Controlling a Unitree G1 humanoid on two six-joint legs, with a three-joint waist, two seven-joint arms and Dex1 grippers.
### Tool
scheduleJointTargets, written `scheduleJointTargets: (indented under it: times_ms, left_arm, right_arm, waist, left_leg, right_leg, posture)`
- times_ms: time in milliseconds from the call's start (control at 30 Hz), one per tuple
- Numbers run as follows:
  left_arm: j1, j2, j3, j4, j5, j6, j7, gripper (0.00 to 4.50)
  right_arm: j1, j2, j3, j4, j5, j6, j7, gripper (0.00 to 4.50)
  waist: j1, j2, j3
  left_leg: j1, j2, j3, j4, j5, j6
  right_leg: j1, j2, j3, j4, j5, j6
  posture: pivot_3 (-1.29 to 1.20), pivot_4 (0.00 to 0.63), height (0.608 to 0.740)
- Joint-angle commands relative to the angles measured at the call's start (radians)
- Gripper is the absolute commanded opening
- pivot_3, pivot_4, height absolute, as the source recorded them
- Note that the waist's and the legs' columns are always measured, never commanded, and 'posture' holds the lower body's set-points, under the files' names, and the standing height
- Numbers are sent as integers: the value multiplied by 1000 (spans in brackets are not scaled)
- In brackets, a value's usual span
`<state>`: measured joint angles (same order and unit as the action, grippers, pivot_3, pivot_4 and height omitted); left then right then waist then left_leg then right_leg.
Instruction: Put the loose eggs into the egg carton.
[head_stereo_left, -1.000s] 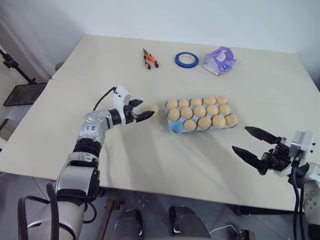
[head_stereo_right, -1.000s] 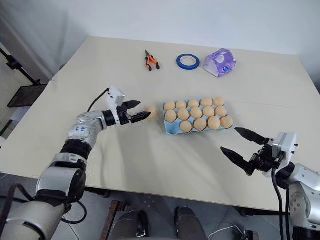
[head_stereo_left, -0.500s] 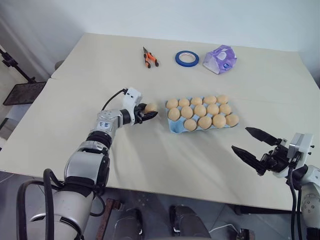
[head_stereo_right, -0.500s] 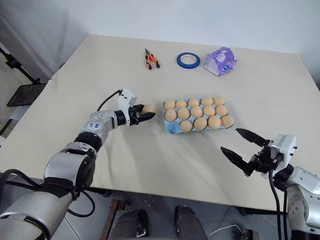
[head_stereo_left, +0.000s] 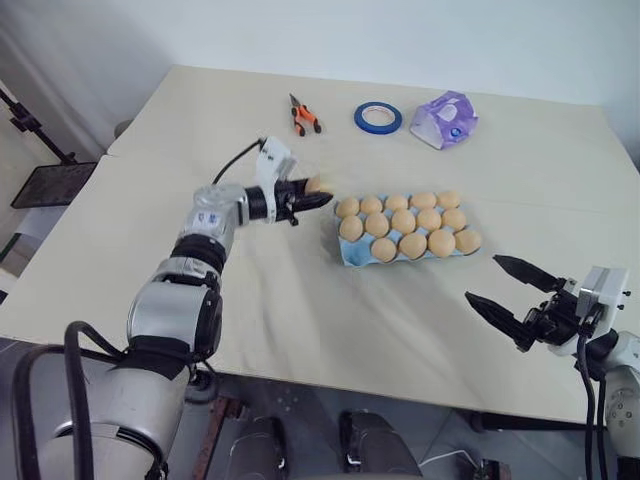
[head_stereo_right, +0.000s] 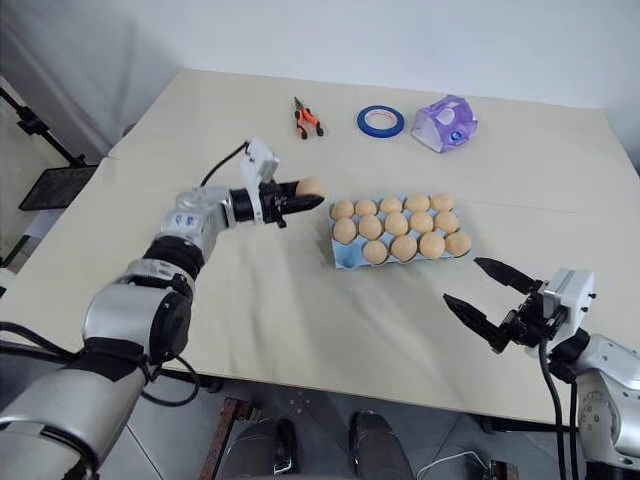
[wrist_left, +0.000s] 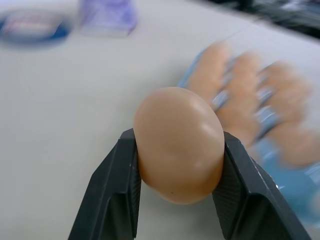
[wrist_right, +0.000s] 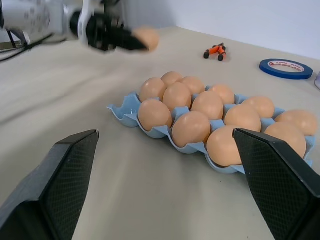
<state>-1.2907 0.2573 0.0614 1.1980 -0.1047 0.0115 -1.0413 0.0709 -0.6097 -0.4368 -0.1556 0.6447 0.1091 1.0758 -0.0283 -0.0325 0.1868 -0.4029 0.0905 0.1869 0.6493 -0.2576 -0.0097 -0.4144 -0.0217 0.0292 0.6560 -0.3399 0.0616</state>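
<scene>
One loose egg (head_stereo_left: 317, 186), pale orange-tan, is lifted off the table just left of the egg carton's (head_stereo_left: 352, 258) far-left corner, and my left gripper (head_stereo_left: 320, 196) is shut on it. In the left wrist view the egg (wrist_left: 177, 140) sits squeezed between the two black fingers (wrist_left: 117, 185). The light blue carton holds several eggs (head_stereo_left: 413, 244) across its rows. At the table's front right my right gripper (head_stereo_left: 483, 280) stands open and holds nothing, its fingers pointing toward the carton (wrist_right: 122, 111).
At the far side of the table lie orange-handled pliers (head_stereo_left: 301, 115), a blue tape roll (head_stereo_left: 378, 117) and a purple-and-white packet (head_stereo_left: 445, 119). A black stand (head_stereo_left: 30, 130) rises beyond the table's left edge.
My left gripper went from open beside the egg on the table to shut on it, then rose and moved right toward the carton with the egg. The right arm stayed still.
</scene>
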Motion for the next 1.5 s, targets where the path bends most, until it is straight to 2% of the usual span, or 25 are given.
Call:
scheduleJointTargets:
  times_ms: [33, 267, 533, 767, 1067, 1267, 1367, 1500]
  left_arm:
    - [-64, -50, -5, -27, -16, 1, -74, 1530]
    - [-47, -110, -92, -2, 60, -21, -177, 1530]
    - [5, -78, -140, -34, 92, -9, -274, 1530]
    - [33, -70, -162, -44, 104, -10, -292, 1530]
    - [25, -80, -151, -38, 105, -16, -228, 4456]
    - [-2, -63, -49, -84, -4, 34, -259, 4456]
    - [-7, -6, 8, -156, -73, 127, -312, 4456]
    - [70, 85, -3, -282, -79, 171, -344, 4456]
  right_arm:
    - [-4, -12, -18, -21, 8, -13, -10, 4500]
    - [27, 7, -17, -58, 7, -22, -31, 4500]
    - [122, 33, -38, -125, 18, -36, -63, 4500]
    - [122, 25, -32, -119, 22, -41, -73, 4500]
    - [82, 8, -26, -100, 18, -27, -68, 4500]
    - [52, -18, -30, -80, 21, -14, -57, 4500]
    - [32, -47, -39, -68, 28, -1, -45, 4500]
    - [-2, -94, -41, -27, 28, 8, -5, 4500]
  waist:
    - [0, 0, 0]
    - [-8, 0, 0]
    - [-12, 0, 0]
    - [-10, 0, 0]
    - [-7, 0, 0]
    - [-7, 0, 0]
    - [-12, 0, 0]
    - [-23, 1, 0]
  left_leg:
    - [0, -1, 0, 0, 0, 0]
    - [0, -1, 0, 0, 1, 1]
    - [0, -1, -3, 0, 2, 0]
    - [0, -3, -4, 2, 3, 2]
    - [0, -3, -5, 2, 3, 2]
    - [0, -3, -5, 2, 3, 3]
    - [0, -3, -5, 2, 3, 2]
    - [1, -3, -6, 2, 4, 1]
  right_leg:
    - [0, -1, 1, 0, 0, 1]
    - [0, -2, 3, 2, -1, 2]
    - [0, -3, 4, 4, -1, 1]
    - [1, -5, 3, 5, 0, 2]
    - [1, -5, 3, 5, 0, 2]
    - [1, -5, 2, 6, 0, 2]
    - [1, -4, 2, 7, 0, 2]
    - [1, -4, 1, 7, 0, 2]
  posture:
    - [0, 150, 740]
    - [0, 150, 740]
    - [0, 150, 740]
    - [0, 150, 740]
    - [0, 150, 740]
    - [0, 150, 740]
    - [0, 150, 740]
    - [0, 150, 740]
